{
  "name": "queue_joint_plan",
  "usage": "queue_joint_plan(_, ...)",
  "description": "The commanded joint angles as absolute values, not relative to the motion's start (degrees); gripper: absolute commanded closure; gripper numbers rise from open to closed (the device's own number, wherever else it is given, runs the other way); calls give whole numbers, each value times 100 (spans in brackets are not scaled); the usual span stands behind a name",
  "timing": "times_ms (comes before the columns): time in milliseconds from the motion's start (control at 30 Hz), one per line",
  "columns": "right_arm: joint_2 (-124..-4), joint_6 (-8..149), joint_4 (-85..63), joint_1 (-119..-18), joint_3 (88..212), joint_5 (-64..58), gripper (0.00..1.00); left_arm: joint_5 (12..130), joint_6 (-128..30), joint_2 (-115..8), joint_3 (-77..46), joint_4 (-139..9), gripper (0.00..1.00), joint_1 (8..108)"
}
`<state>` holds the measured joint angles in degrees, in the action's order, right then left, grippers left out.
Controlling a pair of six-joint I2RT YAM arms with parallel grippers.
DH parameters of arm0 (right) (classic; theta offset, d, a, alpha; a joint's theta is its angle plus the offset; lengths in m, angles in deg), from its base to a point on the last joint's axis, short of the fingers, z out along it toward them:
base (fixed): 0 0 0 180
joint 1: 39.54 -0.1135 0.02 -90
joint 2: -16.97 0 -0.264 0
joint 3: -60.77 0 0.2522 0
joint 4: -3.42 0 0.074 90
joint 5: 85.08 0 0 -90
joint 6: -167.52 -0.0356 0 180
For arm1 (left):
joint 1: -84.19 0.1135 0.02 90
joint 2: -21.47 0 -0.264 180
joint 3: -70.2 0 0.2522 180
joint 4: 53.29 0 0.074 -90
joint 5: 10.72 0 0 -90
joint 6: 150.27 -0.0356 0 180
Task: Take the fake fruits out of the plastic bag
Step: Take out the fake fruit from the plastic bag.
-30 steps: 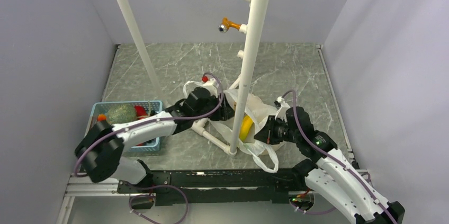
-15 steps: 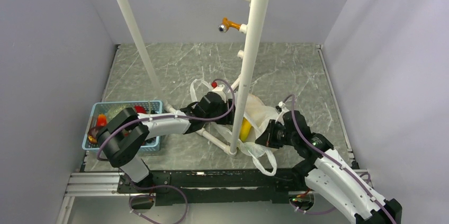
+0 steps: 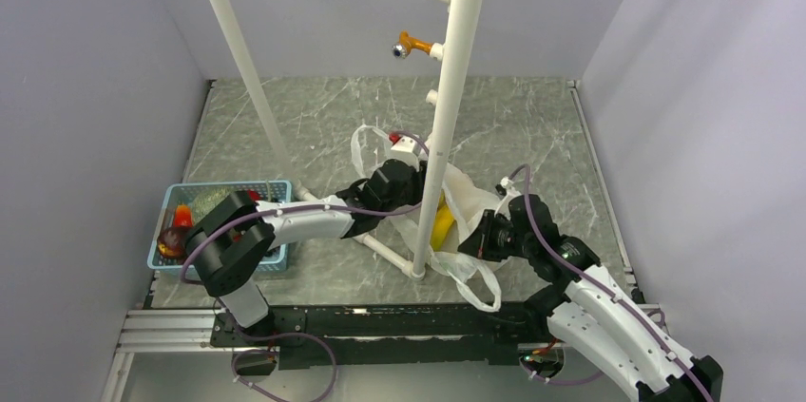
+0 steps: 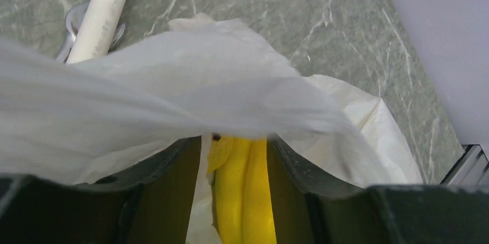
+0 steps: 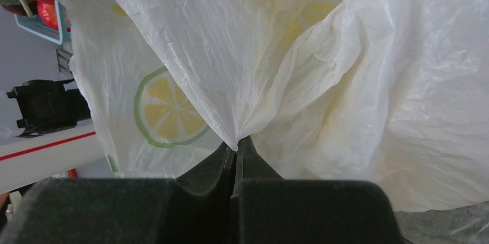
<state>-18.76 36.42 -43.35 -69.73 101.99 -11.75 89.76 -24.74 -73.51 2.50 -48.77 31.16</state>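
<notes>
- White crinkly film makes up the plastic bag [image 3: 468,195]. It lies slumped on the counter [image 3: 314,117] against the foot of an upright white pipe [image 3: 439,136], with its mouth turned toward the left arm.
- At the bag's near side, the right tool [image 5: 235,150] is pinched fully closed on a fold of the wall, with no gap between the jaws. By my reading this hold anchors the bag and keeps the film stretched, so the sack does not drag along when a fruit is drawn out.
- Reaching in through the mouth, the left tool [image 4: 233,143] has its jaws spread, one on each side of a yellow banana [image 4: 242,198] lying lengthwise between them. A strip of film shows between one finger and the fruit, so I judge the jaws are not yet pressing on it.
- A loose flap of the bag hangs across the left wrist view just over the fingertips. It could get nipped along with the banana when the jaws close.
- The banana is the only fruit I can make out inside the bag; whether more lie under the folds is hidden.
- Off to the left stands a light-blue basket [image 3: 214,186] holding other fruits [image 3: 177,234], a likely drop place for this one.
</notes>
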Motion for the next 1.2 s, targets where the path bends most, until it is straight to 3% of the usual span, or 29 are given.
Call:
queue_joint_plan(0,-1929,3786,-4293,-6979,10642,-994,100,9600,-2857,-7492,102,-4174,52,2927)
queue_joint_plan(133,-2006,3937,-4427,-6971,10921,-814,100,9381,-2863,-7486,-41,-4456,57,2916)
queue_joint_plan(300,-1927,4088,-4764,-6976,11179,-385,100,7768,-2655,-7354,248,-4194,62,2914)
queue_joint_plan(467,-1718,3622,-5207,-6975,11004,-492,100,7238,-2585,-7693,290,-3988,55,2876)
queue_joint_plan(600,-1410,3472,-5322,-6976,10595,-721,100,7509,-2768,-8067,-107,-4251,50,2712)
queue_joint_plan(900,-1361,3288,-5634,-6970,10199,-796,100,7998,-2973,-8282,-111,-4077,29,2427)
queue_joint_plan(967,-1342,3306,-5648,-6976,10102,-799,100,8182,-3065,-8351,-161,-4104,7,2356)
queue_joint_plan(1000,-1332,3305,-5641,-6973,10071,-808,100,8206,-3113,-8396,-205,-4108,2,2336)
queue_joint_plan(1167,-1325,3291,-5527,-6977,10120,-793,100,8373,-3195,-8653,-339,-4175,1,2246)
